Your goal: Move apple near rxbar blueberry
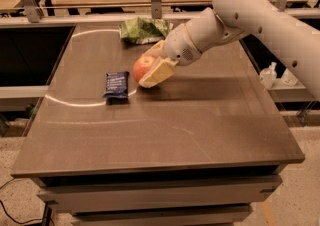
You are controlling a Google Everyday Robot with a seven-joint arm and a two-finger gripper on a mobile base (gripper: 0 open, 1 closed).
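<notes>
Table (175,130) — gripper (148,69) clasps apple (140,65) beside rxbar blueberry (116,85).

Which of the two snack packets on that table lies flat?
The dark blue bar wrapper, right beside the apple that the gripper holds mid-table. The green chip bag at the far edge is crumpled and puffy.
</notes>
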